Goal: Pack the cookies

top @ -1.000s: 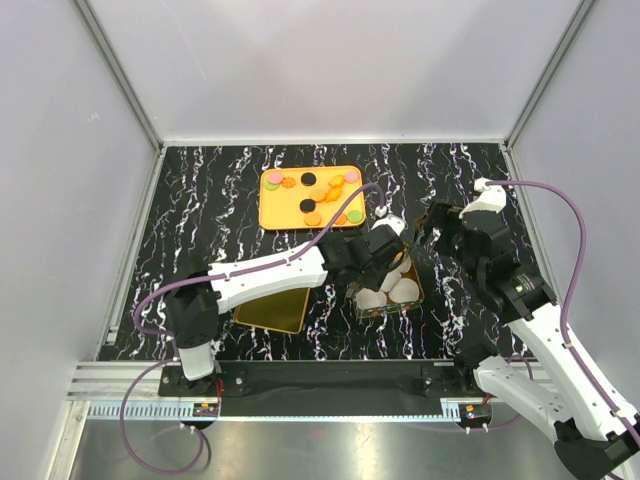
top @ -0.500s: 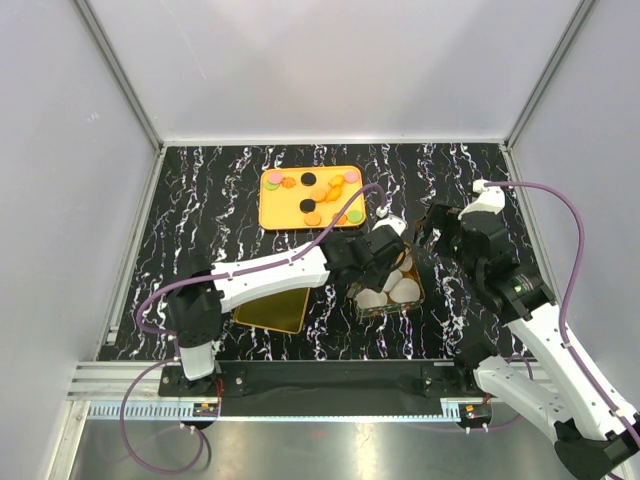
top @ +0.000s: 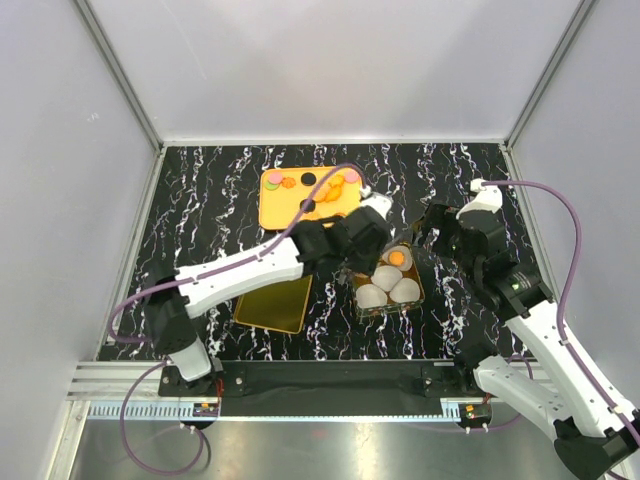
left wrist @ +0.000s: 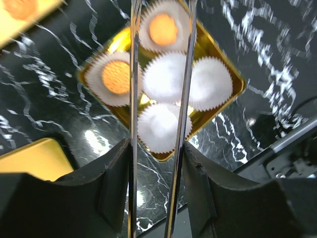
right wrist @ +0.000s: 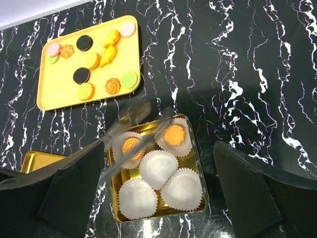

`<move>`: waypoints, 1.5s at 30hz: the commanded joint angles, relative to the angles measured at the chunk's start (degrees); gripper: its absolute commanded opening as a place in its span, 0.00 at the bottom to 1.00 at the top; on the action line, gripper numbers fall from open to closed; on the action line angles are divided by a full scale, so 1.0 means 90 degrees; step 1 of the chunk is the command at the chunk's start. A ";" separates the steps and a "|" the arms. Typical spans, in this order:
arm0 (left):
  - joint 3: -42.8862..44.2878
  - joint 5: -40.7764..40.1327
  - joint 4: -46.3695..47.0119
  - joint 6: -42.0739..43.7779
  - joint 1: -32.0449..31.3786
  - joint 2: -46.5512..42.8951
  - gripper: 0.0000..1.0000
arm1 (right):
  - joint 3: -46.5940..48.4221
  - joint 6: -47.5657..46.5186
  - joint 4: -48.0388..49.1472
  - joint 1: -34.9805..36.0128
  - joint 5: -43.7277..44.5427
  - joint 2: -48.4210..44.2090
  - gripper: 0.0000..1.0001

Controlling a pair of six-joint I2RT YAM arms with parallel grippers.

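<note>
- Tabletop (top: 200, 190): black with white marbling, walled in by pale panels.
- Orange tray (right wrist: 124, 57): recorded at the upper left of the right wrist view. Most of the cookies (right wrist: 80, 75) lie loose on it: orange, black, pink and green.
- Gold tin (left wrist: 237, 84): seen at lower centre of the right wrist view, a little apart from the tray. Five white paper cups (left wrist: 210, 84) are packed inside, touching one another.
- Two cups are filled, each with one orange cookie. In the right wrist view these are the two on the tin's upper side. The other three cups are seen bare.
- Gold lid (top: 272, 305): flat on the tabletop, left of the tin in the top view and apart from it.
- Left gripper (left wrist: 161, 15): positioned over the tin. Its long thin fingers (left wrist: 132, 99) are parted, running parallel up the left wrist view and out past the upper edge. The centre cup is framed in the gap. Nothing is seen gripped between them; the tips are not in view.
- In the right wrist view the same thin fingers appear as a blurred streak across the tin's upper left.
- Right gripper (right wrist: 159, 158): held right of the tin in the top view, above the tabletop. Its dark fingers (right wrist: 74, 188) are spread wide at the lower corners of its own view, with nothing between them.
</note>
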 commanded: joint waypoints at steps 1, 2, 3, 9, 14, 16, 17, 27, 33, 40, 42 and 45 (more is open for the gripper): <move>0.0232 -0.0295 0.0066 0.0128 0.0394 -0.0575 0.47 | 0.0046 0.0035 0.0267 0.0025 -0.0065 0.0050 1.00; 0.0222 -0.0325 0.0036 0.0138 0.0492 -0.0605 0.47 | 0.0046 0.0025 0.0277 0.0025 -0.0075 0.0060 1.00; 0.0154 -0.0354 0.0017 0.0157 0.0590 -0.0644 0.47 | 0.0055 0.0035 0.0277 0.0015 -0.0094 0.0079 1.00; -0.0100 -0.0394 0.0046 0.0343 0.1606 -0.0654 0.47 | 0.0006 0.0035 0.0384 0.0025 -0.0212 0.0119 1.00; -0.0285 -0.0686 0.0026 0.0412 0.2221 -0.0537 0.47 | -0.0052 0.0074 0.0463 0.0025 -0.0358 0.0177 1.00; -0.0451 -0.0619 0.0094 0.0392 0.2407 -0.0518 0.47 | -0.0081 0.0084 0.0511 0.0025 -0.0407 0.0177 1.00; -0.0519 -0.0570 0.0152 0.0373 0.2552 -0.0498 0.47 | -0.0101 0.0094 0.0521 0.0025 -0.0426 0.0197 1.00; -0.0617 -0.0628 0.0250 0.0265 0.2847 0.0098 0.47 | -0.0140 0.0094 0.0590 0.0025 -0.0563 0.0256 1.00; -0.0628 -0.0726 0.0290 0.0265 0.2944 0.0313 0.47 | -0.0160 0.0025 0.0580 0.0015 -0.0553 0.0245 1.00; -0.0637 -0.0609 0.0368 0.0314 0.3101 0.0498 0.48 | -0.0150 0.0006 0.0590 0.0025 -0.0583 0.0255 1.00; -0.0618 -0.0560 0.0407 0.0324 0.3111 0.0556 0.48 | -0.0159 -0.0014 0.0590 0.0025 -0.0592 0.0265 1.00; -0.0637 -0.0511 0.0436 0.0333 0.3130 0.0615 0.48 | -0.0130 -0.0004 0.0589 0.0015 -0.0602 0.0284 1.00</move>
